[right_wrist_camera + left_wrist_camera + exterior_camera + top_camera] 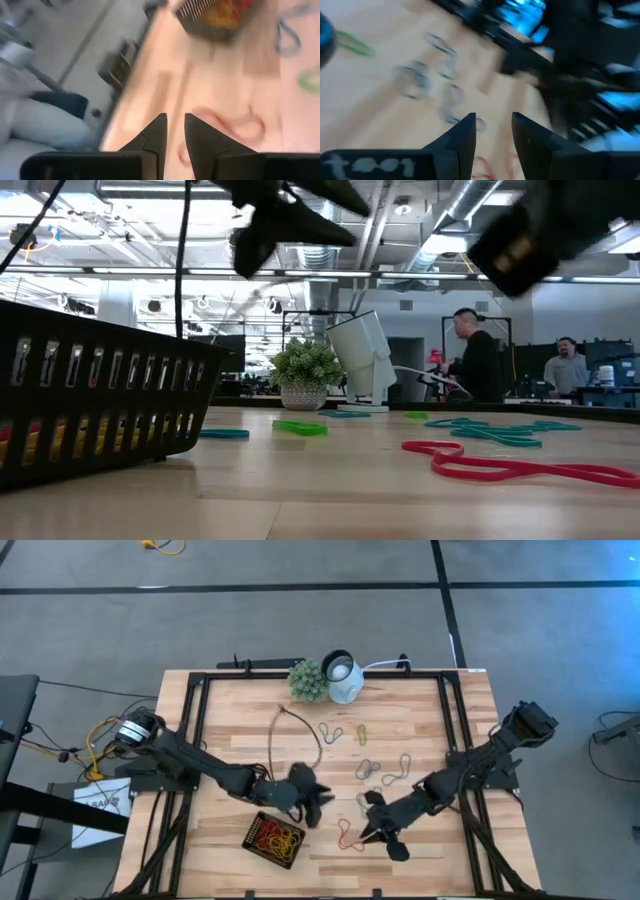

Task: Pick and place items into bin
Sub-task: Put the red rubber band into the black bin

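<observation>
The black slotted bin (275, 838) sits near the table's near edge and holds red and yellow bands. Loose bands lie on the wood: a red one (348, 835), grey ones (368, 770), and a green one. My left gripper (318, 802) hovers just beyond the bin's far right corner, open and empty (493, 120). My right gripper (375, 828) hangs above the table next to the red band (235, 125). Its fingers stand a narrow gap apart with nothing between them (175, 120).
A green plant ball (308, 680) and a white round lamp (343, 677) stand at the far edge. A thin brown cord (290, 735) loops over the middle of the table. Black frame rails (195, 730) run along both sides. People stand in the room behind (478, 360).
</observation>
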